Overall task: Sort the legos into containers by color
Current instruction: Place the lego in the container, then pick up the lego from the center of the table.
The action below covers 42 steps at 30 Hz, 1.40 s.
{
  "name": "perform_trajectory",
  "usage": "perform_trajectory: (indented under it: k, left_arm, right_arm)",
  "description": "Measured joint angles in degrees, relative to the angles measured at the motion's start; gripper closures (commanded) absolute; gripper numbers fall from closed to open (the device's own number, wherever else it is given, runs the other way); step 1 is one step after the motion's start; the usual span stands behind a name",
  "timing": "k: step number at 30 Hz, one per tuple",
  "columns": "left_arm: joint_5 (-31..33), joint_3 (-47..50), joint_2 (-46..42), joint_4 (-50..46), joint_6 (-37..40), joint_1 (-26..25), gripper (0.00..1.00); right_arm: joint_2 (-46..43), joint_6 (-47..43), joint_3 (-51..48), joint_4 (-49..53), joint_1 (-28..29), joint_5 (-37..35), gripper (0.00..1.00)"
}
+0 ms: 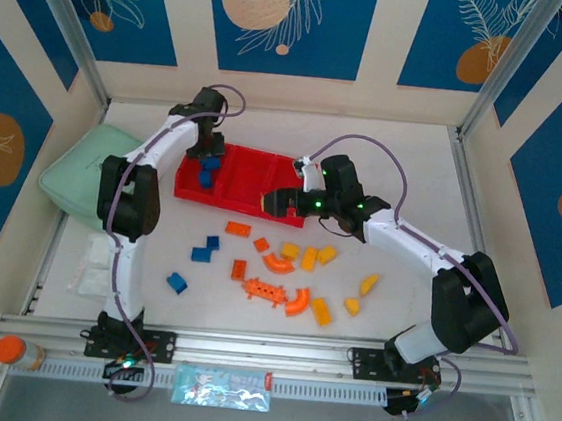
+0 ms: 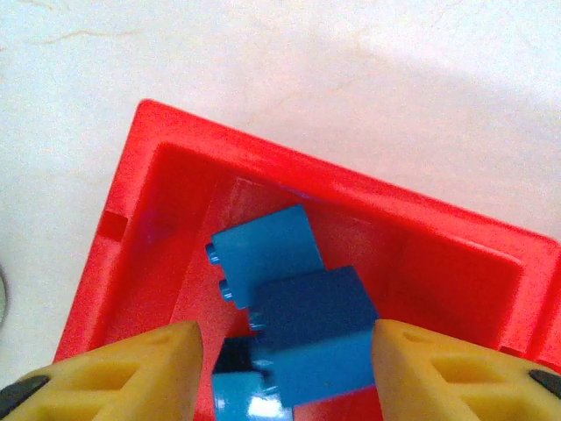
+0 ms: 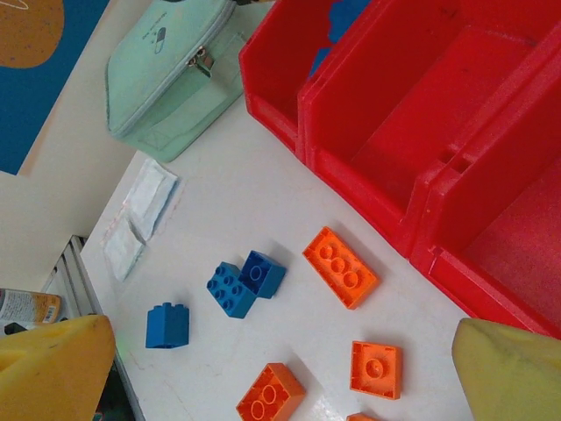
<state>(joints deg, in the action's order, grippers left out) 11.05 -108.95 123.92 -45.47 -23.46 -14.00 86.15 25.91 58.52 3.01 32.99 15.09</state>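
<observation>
- Table (image 1: 414,184): white, bears everything listed.
- Red tray (image 1: 252,172): three compartments, at far centre.
- Left gripper (image 2: 285,368): fingers spread over the left compartment (image 2: 166,219), flanking a blue brick (image 2: 316,329) that rests among other blues. This is probably a release, so lift straight up with jaws wide, no pad dragging the brick.
- Right gripper (image 3: 280,377): fully spread, holding nothing, above orange bricks (image 3: 342,267) beside the tray.
- Loose legos (image 1: 285,271): scattered on the near table.

White table (image 1: 414,184). Red tray (image 1: 223,202) sits upper centre, with a mint case (image 1: 79,174) at the left edge. Loose bricks lie lower centre: blue bricks (image 1: 204,252) leftmost, orange bricks (image 1: 238,229) in the middle, yellow bricks (image 1: 308,260) rightward. Clear packets (image 1: 92,269) lie lower left.
</observation>
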Motion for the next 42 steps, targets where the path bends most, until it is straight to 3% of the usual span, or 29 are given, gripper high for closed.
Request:
perform_trajectory:
  k: [8,12,17,23,31,37,42]
  left_arm:
    - [-0.07,-0.92,-0.83,-1.05,0.0,0.0,0.46]
    - [-0.22,2.75,-5.44,-1.68,0.02,0.0,0.46]
    - [-2.34,13.44,-17.97,-0.46,-0.07,-0.04,0.46]
    - [-6.27,32.87,-36.13,2.69,-1.6,-1.31,0.46]
    - [-9.03,50.93,-50.73,2.56,-5.11,-8.66,0.41]
    - [-9.33,56.59,-52.46,2.89,-8.24,-15.23,0.38]
    - [-8.68,57.59,-48.54,4.46,-9.94,-16.31,0.38]
  right_arm:
    - [-0.7,0.02,-0.02,0.04,-0.13,1.09,0.01]
    - [-1.97,0.0,-0.02,0.42,-0.11,1.92,0.01]
    - [-3.76,-0.5,-0.48,1.7,0.07,2.34,0.01]
    - [-5.22,-1.55,-4.37,3.69,1.55,2.25,0.01]
    - [-6.56,-1.92,-12.13,3.87,5.53,1.03,0.01]
    - [-6.54,-1.92,-17.0,0.55,8.68,-0.7,0.01]
    - [-6.1,-2.21,-18.21,-2.62,10.38,-2.29,0.01]
